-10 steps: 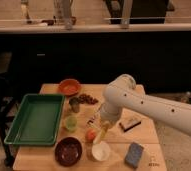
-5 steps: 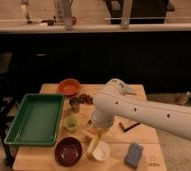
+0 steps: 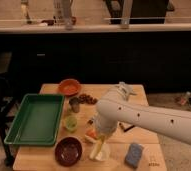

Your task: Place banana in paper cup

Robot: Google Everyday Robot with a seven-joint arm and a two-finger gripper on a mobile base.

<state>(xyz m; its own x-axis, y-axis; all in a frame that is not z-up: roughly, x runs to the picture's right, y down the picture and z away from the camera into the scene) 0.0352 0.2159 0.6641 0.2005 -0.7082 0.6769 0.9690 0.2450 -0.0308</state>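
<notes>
The white arm point(image 3: 139, 117) reaches in from the right and bends down over the front of the wooden worktop point(image 3: 39, 161). Its end effector point(image 3: 102, 141) points downward just under the wrist, mostly hidden by the arm's bulk. It is closed, gripping the banana point(image 3: 101, 149) by its upper end. The banana hangs close to upright, pale yellow, and its lower end hangs over the left rim of the paper cup point(image 3: 94, 155), a small white cup standing near the worktop's front edge. Just behind the cup, partly covered by the arm, lies a round orange fruit point(image 3: 91, 134). To the cup's left, just beside it, sits a dark maroon bowl point(image 3: 68, 150), and behind that a light green cup point(image 3: 70, 123). A large green tray point(image 3: 36, 119) takes up the worktop's left side. Toward the back stand an orange bowl point(image 3: 69, 86), a small metal cup point(image 3: 75, 104) and a heap of brown pieces point(image 3: 88, 99). To the right of the paper cup lies a blue sponge point(image 3: 134, 155), with a dark flat object point(image 3: 127, 128) farther back under the arm. A faint dark marking point(image 3: 152, 163) sits near the worktop's front right corner, too small to read.
</notes>
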